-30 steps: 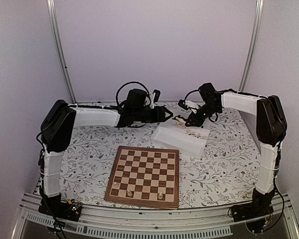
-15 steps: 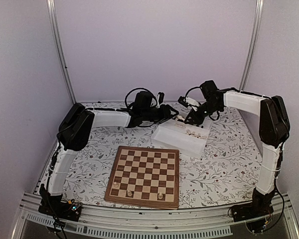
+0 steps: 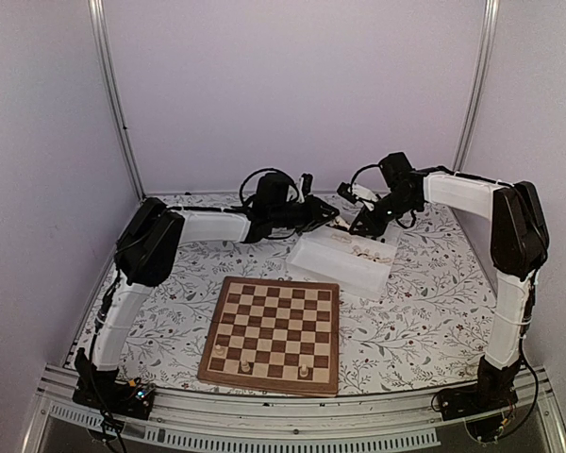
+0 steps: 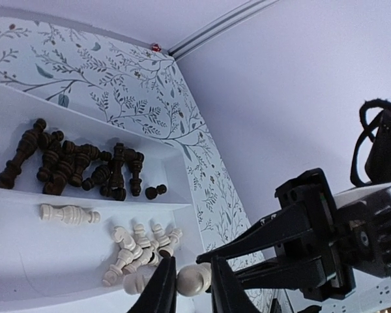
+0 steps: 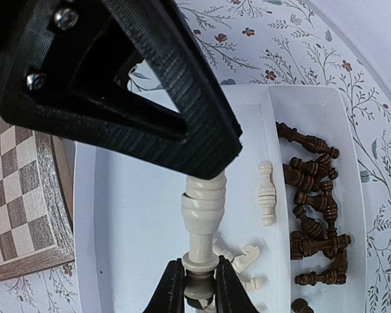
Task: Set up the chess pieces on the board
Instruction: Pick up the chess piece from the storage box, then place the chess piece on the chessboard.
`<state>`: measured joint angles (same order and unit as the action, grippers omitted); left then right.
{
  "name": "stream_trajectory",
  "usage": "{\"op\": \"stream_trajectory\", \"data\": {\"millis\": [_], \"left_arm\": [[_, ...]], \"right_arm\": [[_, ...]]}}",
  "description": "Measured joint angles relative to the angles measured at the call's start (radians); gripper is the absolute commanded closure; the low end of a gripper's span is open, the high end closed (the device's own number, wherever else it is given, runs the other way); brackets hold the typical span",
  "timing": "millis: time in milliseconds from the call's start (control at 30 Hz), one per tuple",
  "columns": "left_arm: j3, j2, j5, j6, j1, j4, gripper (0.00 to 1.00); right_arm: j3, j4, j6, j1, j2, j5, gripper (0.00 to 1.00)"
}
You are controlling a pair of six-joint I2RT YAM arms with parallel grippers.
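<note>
A pale cream chess piece (image 5: 202, 208) hangs over the white tray (image 5: 130, 228). My right gripper (image 5: 200, 287) is shut on its base. My left gripper (image 4: 192, 282) is closed on its rounded head (image 4: 193, 279), and the left arm's black finger (image 5: 150, 85) covers the piece's top in the right wrist view. Both grippers, left (image 3: 332, 219) and right (image 3: 354, 229), meet above the tray's far end. The board (image 3: 275, 326) lies in front with three cream pieces (image 3: 245, 362) on its near rows.
The tray (image 4: 26, 261) holds a heap of dark pieces (image 4: 72, 166) in one compartment. A cream pile (image 4: 140, 248) and a lone cream piece (image 4: 68, 214) lie in the other. A flowered cloth (image 3: 424, 311) covers the table.
My left arm has reached right to the tray, and its jaws have narrowed onto the head of the cream piece. The right gripper has stayed shut on the base.
</note>
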<state>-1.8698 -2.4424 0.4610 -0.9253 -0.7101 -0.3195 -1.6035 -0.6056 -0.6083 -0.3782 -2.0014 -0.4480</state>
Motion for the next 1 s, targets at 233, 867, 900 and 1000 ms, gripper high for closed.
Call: {"op": "stream_trajectory", "data": {"millis": [233,867,900,1000], "left_arm": [[-0.011,-0.006,0.006,-0.015,0.002,-0.039,1.00],[0.132,0.075,-0.038,0.153,0.003,0.019,1.00],[0.161,0.105,-0.051,0.188,0.003,0.046,1.00],[0.258,0.227,-0.094,0.303,-0.006,0.121,1.00]], "right_arm": [[0.001,0.001,-0.002,0.001,0.000,0.009,0.93],[0.003,-0.007,0.059,0.097,-0.095,0.019,0.92],[0.005,-0.007,0.059,0.097,-0.097,0.017,0.92],[0.017,-0.005,0.059,0.097,-0.098,0.008,0.92]]}}
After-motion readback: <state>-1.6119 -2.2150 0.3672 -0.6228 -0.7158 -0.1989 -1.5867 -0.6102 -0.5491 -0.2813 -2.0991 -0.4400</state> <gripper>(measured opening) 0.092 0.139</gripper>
